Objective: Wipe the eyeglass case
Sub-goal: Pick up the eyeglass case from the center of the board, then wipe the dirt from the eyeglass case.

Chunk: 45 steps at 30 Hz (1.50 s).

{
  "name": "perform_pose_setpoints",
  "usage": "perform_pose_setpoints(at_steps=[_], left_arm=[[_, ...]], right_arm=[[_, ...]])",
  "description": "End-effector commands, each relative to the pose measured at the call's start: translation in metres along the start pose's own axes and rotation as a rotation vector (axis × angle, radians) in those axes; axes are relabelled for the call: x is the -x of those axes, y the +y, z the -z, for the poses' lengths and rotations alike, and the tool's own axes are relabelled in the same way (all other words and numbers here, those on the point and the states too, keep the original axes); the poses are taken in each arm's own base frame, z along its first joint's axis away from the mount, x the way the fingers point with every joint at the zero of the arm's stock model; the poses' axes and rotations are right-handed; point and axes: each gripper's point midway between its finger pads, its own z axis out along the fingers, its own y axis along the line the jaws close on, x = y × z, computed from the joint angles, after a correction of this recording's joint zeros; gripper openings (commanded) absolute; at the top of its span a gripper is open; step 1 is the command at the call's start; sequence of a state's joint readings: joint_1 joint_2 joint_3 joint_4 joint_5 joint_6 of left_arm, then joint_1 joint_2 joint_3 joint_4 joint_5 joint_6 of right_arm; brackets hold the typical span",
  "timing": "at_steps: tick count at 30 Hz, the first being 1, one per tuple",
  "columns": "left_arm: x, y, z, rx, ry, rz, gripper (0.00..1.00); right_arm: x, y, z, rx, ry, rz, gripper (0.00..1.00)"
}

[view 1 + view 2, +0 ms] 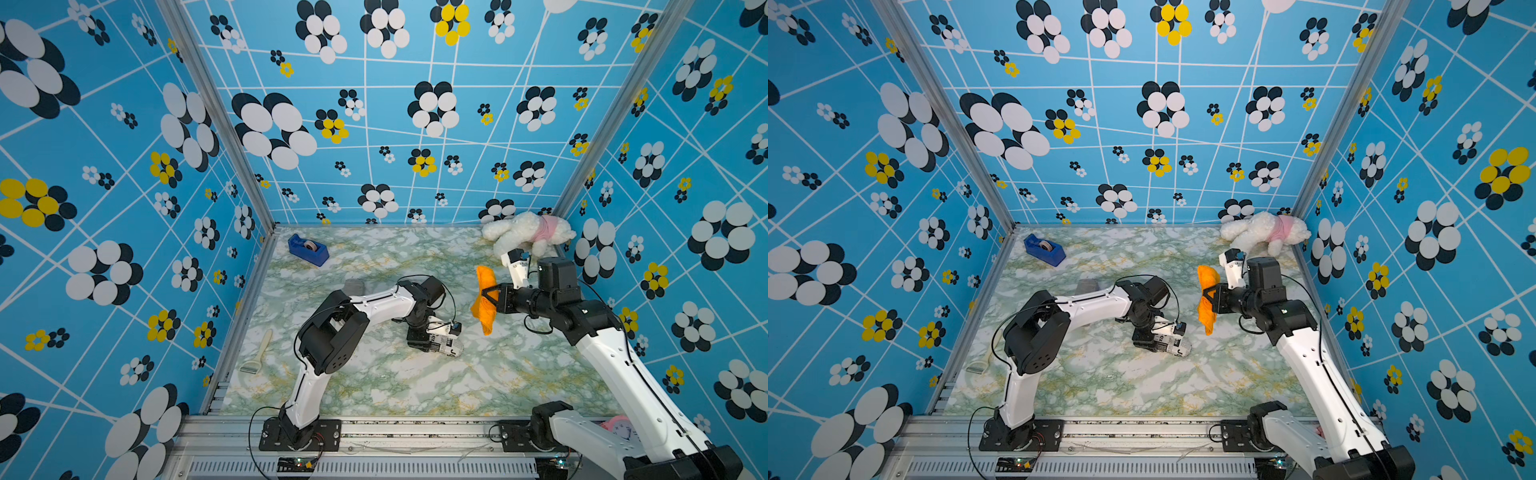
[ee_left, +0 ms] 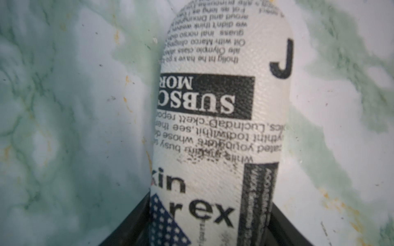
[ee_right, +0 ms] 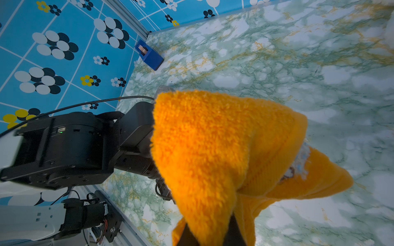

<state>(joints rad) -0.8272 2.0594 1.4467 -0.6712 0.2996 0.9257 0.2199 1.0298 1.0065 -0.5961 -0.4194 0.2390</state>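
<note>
Two grippers, each with something in it. Left gripper: low down on the green marble table, jaws still well open and closing around one end of the eyeglass case. From the left wrist view, black fingers at both long sides of the case, not yet tight. Lies flat on the table, close to the middle. Looks white with black newspaper words all over, and has round ends. Runs longways across the table, from the left gripper out toward the right arm's side. Points its free round end that way, and a tiny bit toward the front edge in both top views. Right gripper: up in the air, jaws shut tight on a fluffy orange cloth. Spreads out in folds on both sides of the jaws. Floats near the free end of the case, farther back, not touching it. Elsewhere on the table: a blue tape holder in the far left corner and a white plush toy in the far right corner, both well apart from the case.
</note>
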Motion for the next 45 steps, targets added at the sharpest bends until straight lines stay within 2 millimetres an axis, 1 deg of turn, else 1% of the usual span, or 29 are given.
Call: perform_pose_setpoints(at_steps=[1,2,4,6,9,10,11,12,13,16,18,21,22,24,26,28,31,33,34,39,42,45], left_arm=[[0.000,-0.010,0.005,-0.007,-0.004,0.038,0.62],[0.002,-0.009,0.008,0.002,-0.011,0.043,0.58],[0.004,-0.008,0.011,0.018,-0.016,0.056,0.54],[0.007,-0.008,0.016,0.037,-0.026,0.067,0.49],[0.013,-0.007,0.026,0.085,-0.049,0.065,0.48],[0.016,-0.007,0.029,0.101,-0.060,0.063,0.47],[0.019,-0.007,0.032,0.116,-0.070,0.063,0.45],[0.022,-0.007,0.034,0.129,-0.077,0.063,0.44],[0.026,-0.007,0.038,0.142,-0.085,0.066,0.37],[0.034,-0.008,0.045,0.167,-0.086,0.068,0.34],[0.039,-0.008,0.048,0.177,-0.095,0.074,0.34],[0.045,-0.011,0.047,0.181,-0.098,0.070,0.33],[0.052,-0.011,0.058,0.204,-0.123,0.061,0.32],[0.060,-0.013,0.063,0.217,-0.147,0.047,0.31],[0.065,-0.014,0.065,0.224,-0.154,0.035,0.26],[0.069,-0.014,0.065,0.227,-0.157,0.032,0.20],[0.076,-0.012,0.063,0.224,-0.186,0.045,0.19],[0.077,-0.009,0.057,0.225,-0.195,0.051,0.19],[0.078,-0.007,0.054,0.232,-0.196,0.060,0.17],[0.080,0.003,0.047,0.276,-0.248,0.100,0.19],[0.075,0.010,0.043,0.306,-0.276,0.122,0.20],[0.068,0.014,0.036,0.327,-0.277,0.145,0.20]], right_arm=[[-0.004,-0.003,0.004,-0.018,0.013,-0.008,0.00],[-0.007,-0.004,0.004,-0.023,0.025,-0.017,0.00],[-0.015,-0.007,0.005,-0.040,0.051,-0.038,0.00],[-0.028,-0.011,0.004,-0.051,0.090,-0.068,0.00],[-0.054,-0.017,-0.004,-0.057,0.180,-0.138,0.00],[-0.064,-0.019,-0.009,-0.048,0.218,-0.169,0.00],[-0.076,-0.019,-0.016,-0.032,0.255,-0.213,0.00],[-0.081,-0.018,-0.020,-0.011,0.272,-0.242,0.00],[-0.090,-0.015,-0.029,0.035,0.295,-0.300,0.00],[-0.102,-0.010,-0.048,0.117,0.308,-0.420,0.00],[-0.108,-0.013,-0.058,0.124,0.311,-0.449,0.00],[-0.112,-0.016,-0.069,0.126,0.322,-0.457,0.00],[-0.115,-0.016,-0.073,0.128,0.334,-0.458,0.00],[-0.119,-0.014,-0.081,0.131,0.353,-0.448,0.00],[-0.122,-0.011,-0.089,0.134,0.371,-0.438,0.00],[-0.124,-0.008,-0.096,0.139,0.375,-0.435,0.00],[-0.131,-0.006,-0.109,0.155,0.392,-0.451,0.00],[-0.137,-0.004,-0.116,0.182,0.402,-0.476,0.00],[-0.138,-0.002,-0.120,0.197,0.402,-0.490,0.00],[-0.151,0.003,-0.126,0.237,0.438,-0.513,0.00],[-0.153,0.003,-0.123,0.240,0.435,-0.508,0.00],[-0.151,0.006,-0.119,0.252,0.417,-0.495,0.00]])
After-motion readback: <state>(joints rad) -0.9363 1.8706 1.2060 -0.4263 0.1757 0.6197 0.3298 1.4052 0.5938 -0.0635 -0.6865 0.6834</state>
